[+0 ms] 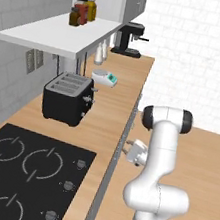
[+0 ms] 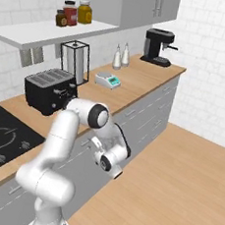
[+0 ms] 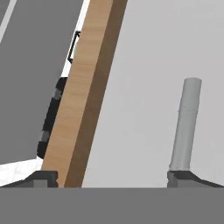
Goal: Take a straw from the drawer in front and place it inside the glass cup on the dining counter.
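Grey drawer front (image 3: 144, 109) faces the hand camera close up, with its bar handle (image 3: 186, 124) rising just above one of the two dark fingertips (image 3: 181, 177) and the wooden edge of the bench (image 3: 85, 100) slanting across beside it. The hand (image 3: 111, 177) is released, its fingers spread wide with nothing between them. From the right base view the arm is folded down in front of the cabinets, the hand (image 2: 111, 164) low beside the drawer fronts to the right of the hob (image 2: 0, 139).

The drawer looks shut, so the straw, if it is inside, is hidden; the glass cup cannot be placed from here either.

My reading is that the step in hand is reaching for the handle to pull the drawer open. The risk lies in alignment: the handle sits off toward one finger rather than centred in the gap, so closing now could pinch only its end or miss it, and a pull would then slip off. Pulling at an angle to the drawer's travel could also jam it.
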Robot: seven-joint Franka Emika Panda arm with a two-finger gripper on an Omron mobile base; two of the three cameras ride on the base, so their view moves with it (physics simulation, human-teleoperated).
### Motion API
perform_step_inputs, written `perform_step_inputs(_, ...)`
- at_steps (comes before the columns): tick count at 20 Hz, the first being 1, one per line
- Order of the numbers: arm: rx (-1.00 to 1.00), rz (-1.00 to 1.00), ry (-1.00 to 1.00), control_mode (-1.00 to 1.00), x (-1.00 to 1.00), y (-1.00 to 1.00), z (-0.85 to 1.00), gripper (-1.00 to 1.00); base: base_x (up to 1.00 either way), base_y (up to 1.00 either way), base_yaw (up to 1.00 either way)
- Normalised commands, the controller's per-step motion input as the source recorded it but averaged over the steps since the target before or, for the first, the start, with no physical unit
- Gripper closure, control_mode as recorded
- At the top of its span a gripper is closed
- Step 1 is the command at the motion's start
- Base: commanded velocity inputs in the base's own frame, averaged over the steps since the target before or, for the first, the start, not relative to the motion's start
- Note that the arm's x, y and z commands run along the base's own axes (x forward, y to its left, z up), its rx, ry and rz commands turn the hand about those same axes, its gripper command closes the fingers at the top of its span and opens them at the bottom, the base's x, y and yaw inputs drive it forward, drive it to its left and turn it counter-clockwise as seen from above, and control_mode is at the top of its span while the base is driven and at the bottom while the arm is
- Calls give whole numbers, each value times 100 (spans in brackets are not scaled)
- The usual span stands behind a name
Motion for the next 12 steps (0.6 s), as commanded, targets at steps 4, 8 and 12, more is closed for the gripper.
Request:
perform_step_inputs(4, -14, 0, 0, -100, 10, 38, 0, -100, 0, 0, 0)
perform_step_inputs(8, -21, 0, 3, -100, 9, 39, 0, -100, 0, 0, 0)
perform_step_inputs(12, -19, 0, 1, -100, 28, 17, -2, -100, 0, 0, 0)
